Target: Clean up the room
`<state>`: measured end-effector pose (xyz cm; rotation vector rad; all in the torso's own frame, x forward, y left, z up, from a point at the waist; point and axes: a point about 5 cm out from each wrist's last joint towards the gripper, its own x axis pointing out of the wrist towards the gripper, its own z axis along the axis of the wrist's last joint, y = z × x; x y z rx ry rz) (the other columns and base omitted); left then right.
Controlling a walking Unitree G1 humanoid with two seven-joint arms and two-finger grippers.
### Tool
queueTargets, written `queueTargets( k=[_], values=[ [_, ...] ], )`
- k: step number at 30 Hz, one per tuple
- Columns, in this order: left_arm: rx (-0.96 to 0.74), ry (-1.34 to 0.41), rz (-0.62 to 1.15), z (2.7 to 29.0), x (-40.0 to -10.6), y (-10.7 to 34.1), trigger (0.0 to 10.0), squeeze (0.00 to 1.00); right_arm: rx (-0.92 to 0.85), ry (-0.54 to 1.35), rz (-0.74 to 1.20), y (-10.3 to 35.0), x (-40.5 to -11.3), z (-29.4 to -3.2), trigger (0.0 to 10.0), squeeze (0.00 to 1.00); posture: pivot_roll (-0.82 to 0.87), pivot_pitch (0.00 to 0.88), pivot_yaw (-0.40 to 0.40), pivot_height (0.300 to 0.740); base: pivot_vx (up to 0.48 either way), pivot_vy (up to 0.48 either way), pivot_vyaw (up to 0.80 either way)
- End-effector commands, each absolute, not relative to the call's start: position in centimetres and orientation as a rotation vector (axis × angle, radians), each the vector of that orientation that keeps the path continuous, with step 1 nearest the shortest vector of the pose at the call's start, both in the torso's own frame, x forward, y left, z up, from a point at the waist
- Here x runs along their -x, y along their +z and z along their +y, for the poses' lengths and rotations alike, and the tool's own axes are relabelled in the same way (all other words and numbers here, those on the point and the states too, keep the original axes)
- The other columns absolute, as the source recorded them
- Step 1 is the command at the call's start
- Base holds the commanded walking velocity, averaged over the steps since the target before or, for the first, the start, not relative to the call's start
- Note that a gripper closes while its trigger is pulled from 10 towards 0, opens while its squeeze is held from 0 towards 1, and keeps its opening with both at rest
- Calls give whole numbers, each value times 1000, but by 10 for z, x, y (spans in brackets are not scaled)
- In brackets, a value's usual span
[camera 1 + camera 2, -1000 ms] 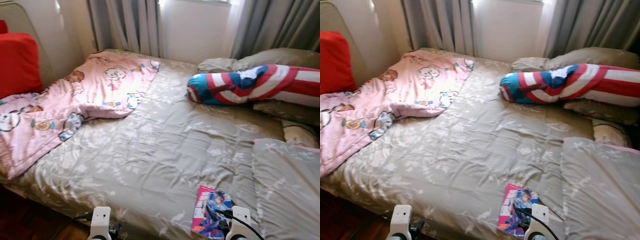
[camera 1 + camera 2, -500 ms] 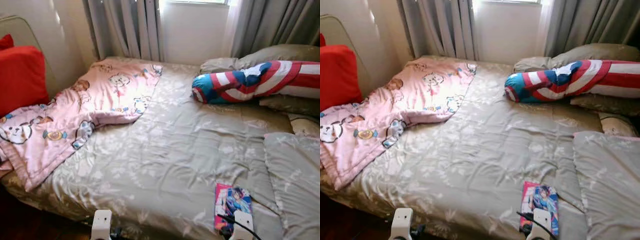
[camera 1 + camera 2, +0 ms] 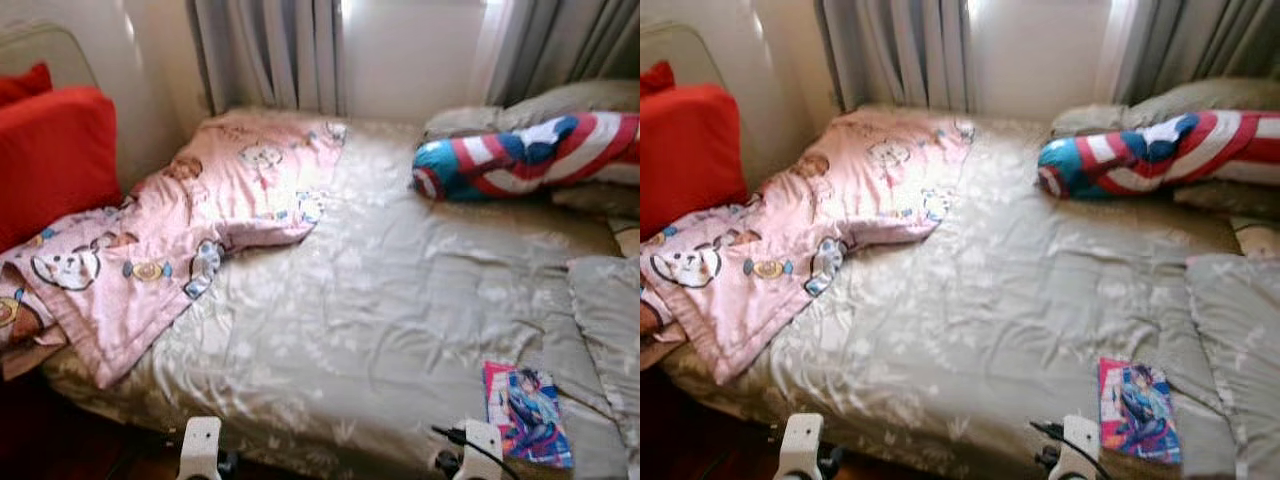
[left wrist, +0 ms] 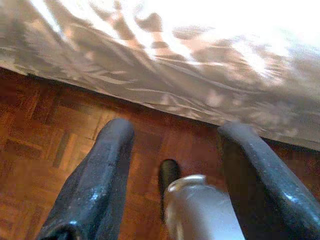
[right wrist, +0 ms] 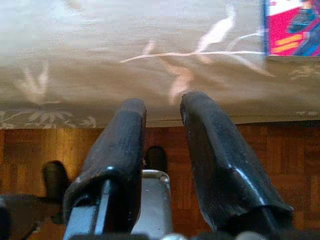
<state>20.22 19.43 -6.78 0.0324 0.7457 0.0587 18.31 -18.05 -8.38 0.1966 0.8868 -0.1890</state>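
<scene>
A thin comic book (image 3: 1137, 408) lies flat on the bed (image 3: 980, 300), near its front edge on the robot's right; light, a bit floppy and slick, best pinched at the edge; left gripper (image 4: 175, 150) spread wide over the floor; right gripper (image 5: 160, 107) narrowly parted, holding nothing, beside the bed.

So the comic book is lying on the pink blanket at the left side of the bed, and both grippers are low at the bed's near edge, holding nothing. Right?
Not quite. The comic book lies on the tan bedspread near the bed's front right corner, well apart from the pink blanket; the right eye view shows this. The rest holds: the left gripper and the right gripper hang low by the bed's edge, holding nothing.
</scene>
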Motion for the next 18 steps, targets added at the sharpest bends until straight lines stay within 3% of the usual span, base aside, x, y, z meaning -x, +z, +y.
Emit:
queueTargets(
  k=[1, 18],
  values=[
    [-42, 79, 778, 202, -194, -72, 10000, 0, -208, -178, 881, -83, -187, -175, 10000, 0, 81, 71, -39, 740, 0, 382, 0],
    [-38, 83, 777, 202, -192, -72, 10000, 0, -199, -170, 882, -83, -186, -176, 10000, 0, 87, 57, -45, 740, 0, 375, 0]
  ],
)
